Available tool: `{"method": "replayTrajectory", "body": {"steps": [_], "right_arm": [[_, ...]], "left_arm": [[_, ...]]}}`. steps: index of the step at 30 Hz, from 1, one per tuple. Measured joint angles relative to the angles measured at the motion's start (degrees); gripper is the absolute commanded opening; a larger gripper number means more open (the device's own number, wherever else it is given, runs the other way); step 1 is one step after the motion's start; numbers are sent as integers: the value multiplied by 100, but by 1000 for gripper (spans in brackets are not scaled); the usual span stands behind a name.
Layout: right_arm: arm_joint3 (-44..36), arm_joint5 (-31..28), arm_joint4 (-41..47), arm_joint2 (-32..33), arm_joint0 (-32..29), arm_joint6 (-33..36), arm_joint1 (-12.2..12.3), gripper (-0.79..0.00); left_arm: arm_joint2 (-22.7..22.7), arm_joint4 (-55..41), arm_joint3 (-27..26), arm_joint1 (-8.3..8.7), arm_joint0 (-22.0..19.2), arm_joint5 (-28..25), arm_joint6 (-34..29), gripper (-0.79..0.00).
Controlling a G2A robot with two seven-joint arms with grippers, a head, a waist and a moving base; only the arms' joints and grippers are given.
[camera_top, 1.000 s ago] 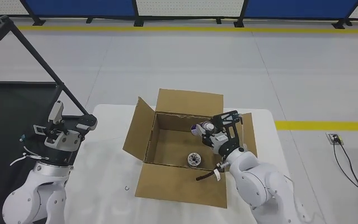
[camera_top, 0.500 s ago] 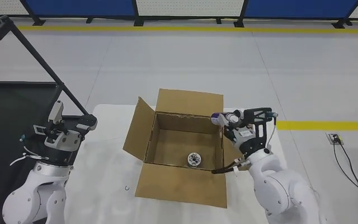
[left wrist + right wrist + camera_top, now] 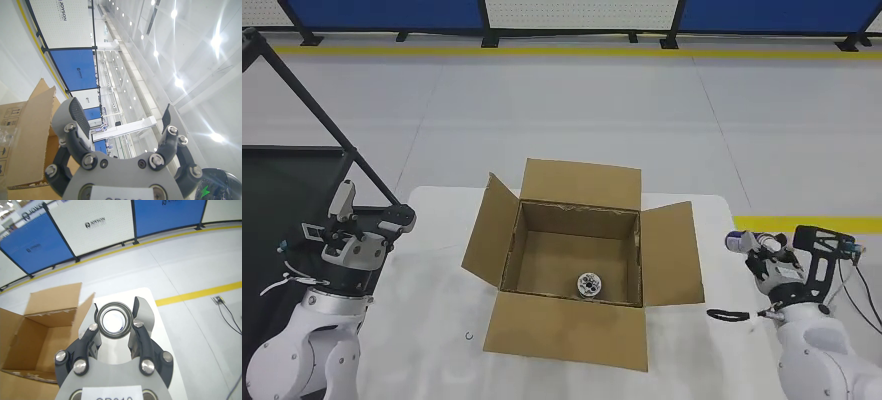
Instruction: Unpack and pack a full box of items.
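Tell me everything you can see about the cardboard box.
The box is plain brown cardboard with rough, torn-looking edges. It stands upright on the white table, open at the top, with all four flaps spread outward. Handling symbols are printed on an outer side. Inside it is nearly bare: one small round item lies on the floor close to the front wall. Only the table and that item touch it.

Logo print on partition panels [image 3: 90, 228]; handling symbols [image 3: 11, 113] on the box [image 3: 32, 136]; cut-off label [image 3: 112, 393] on the right hand [image 3: 114, 310]
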Motion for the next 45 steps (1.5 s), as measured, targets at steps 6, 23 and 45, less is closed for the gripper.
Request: {"method": "replayTrajectory", "body": {"steps": [6,23,45], "right_arm": [[1111,-73,-222,-21,452,798,42,-785],[2556,-163,-596,-273,837,1213,79,-785],[1335,127,-440,-48,628,858,83,0]], "left_arm": [[0,0,0,0,0,0,0,0],[0,0,0,0,0,0,0,0],[0,0,0,0,0,0,0,0]]}}
